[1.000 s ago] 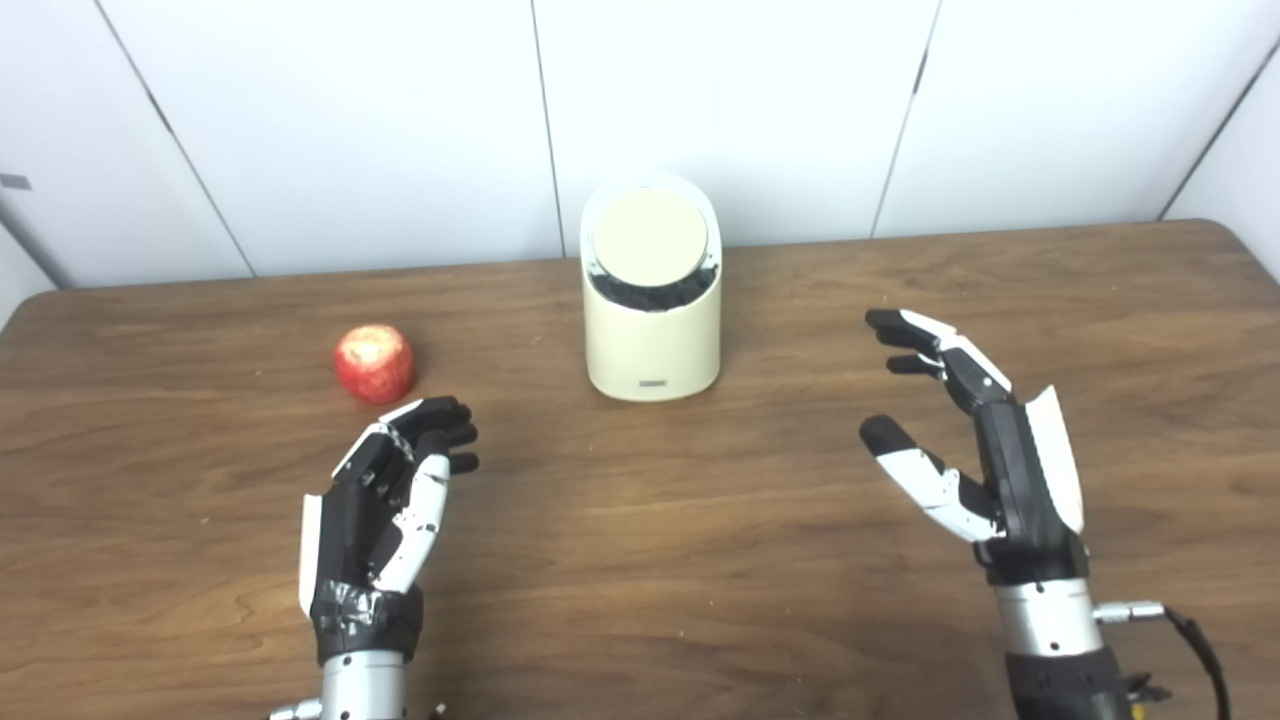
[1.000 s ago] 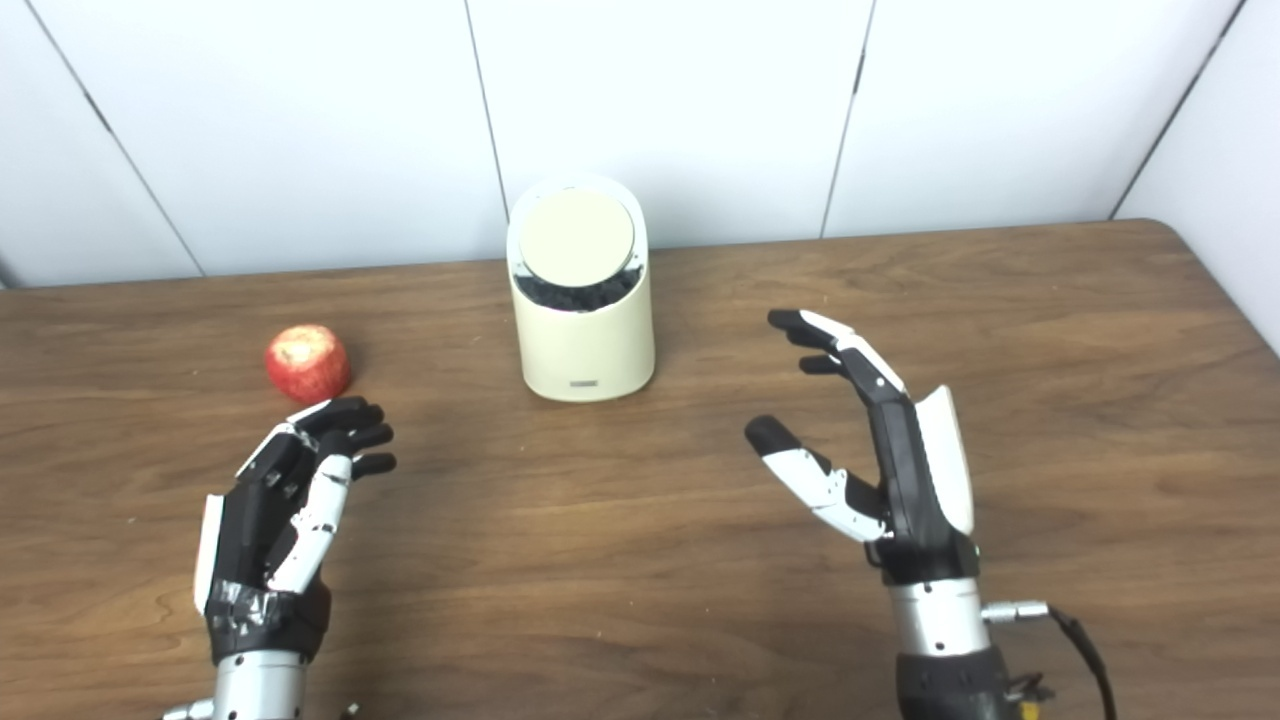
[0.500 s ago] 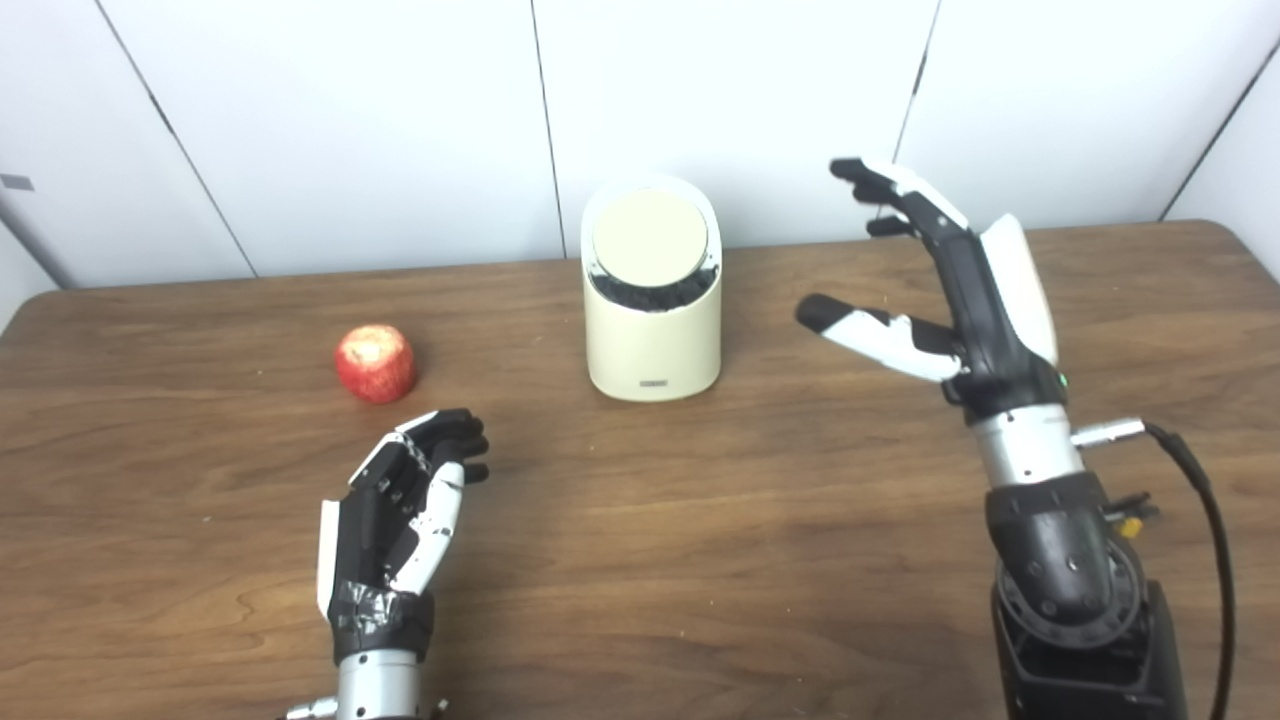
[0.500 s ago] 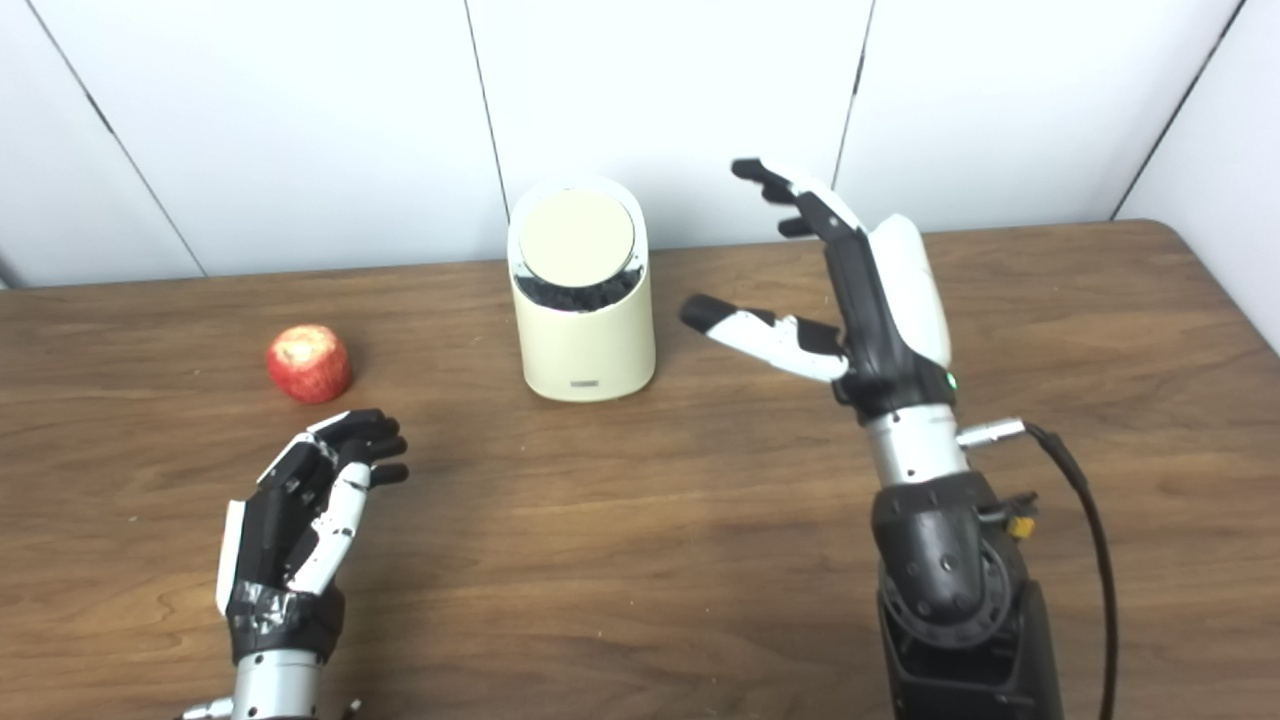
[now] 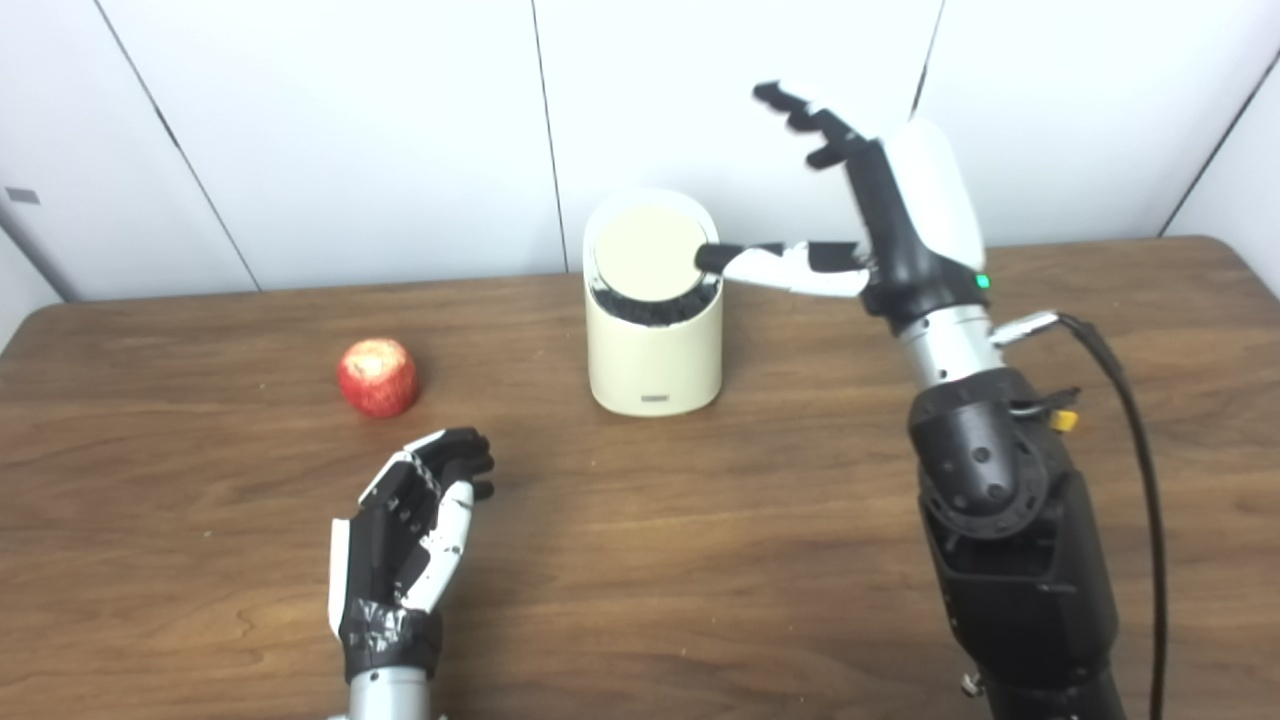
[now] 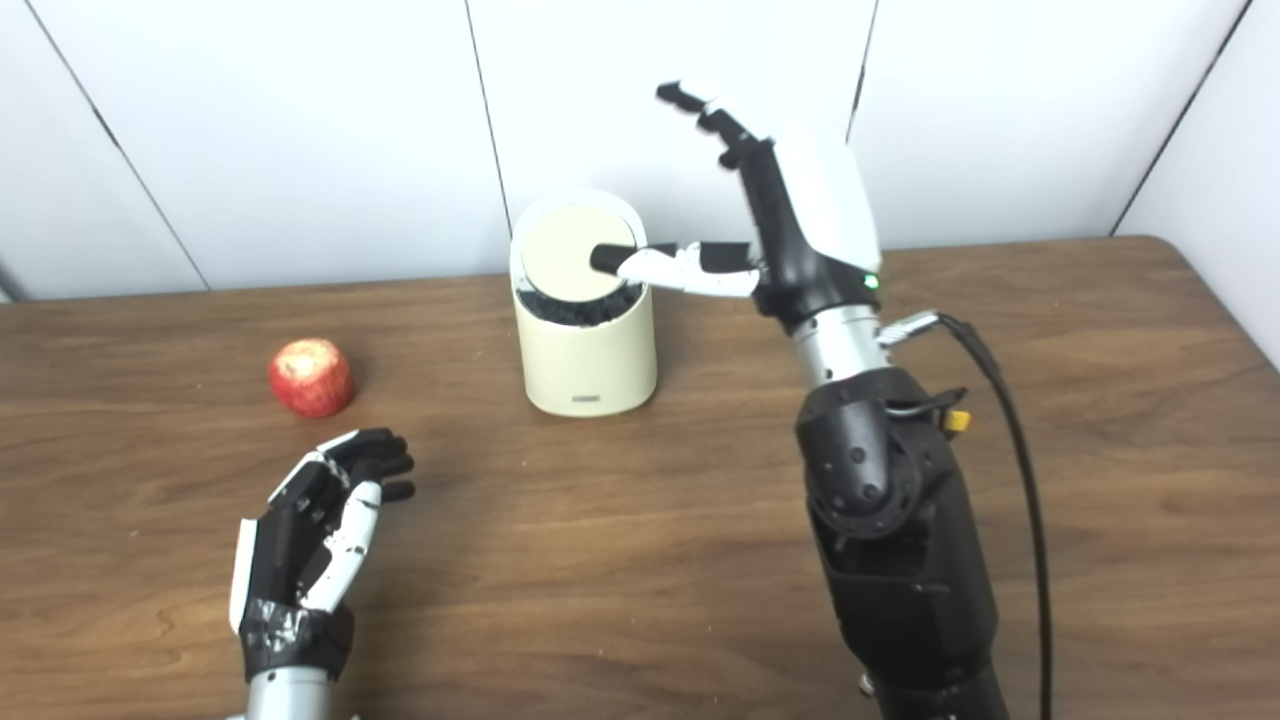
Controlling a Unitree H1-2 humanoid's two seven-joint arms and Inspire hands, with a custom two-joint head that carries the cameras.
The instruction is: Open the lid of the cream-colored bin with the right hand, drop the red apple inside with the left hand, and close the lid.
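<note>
The black-and-white right hand (image 5: pixel 880 215) is spread wide, holding nothing, just right of the cream-colored cylindrical bin (image 5: pixel 655 345); its thumb is laid over the round lid (image 5: pixel 645 255).

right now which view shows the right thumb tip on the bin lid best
The right eye view: the right hand thumb tip lies over the lid face. The left eye view shows it only at the lid's right edge; contact is unclear in both.

A brown wood-grain counter (image 5: pixel 700 560) fills the near view, its far corners rounded. Behind it stands a white panelled wall (image 5: pixel 350 130) with thin dark seams, evenly lit.
</note>
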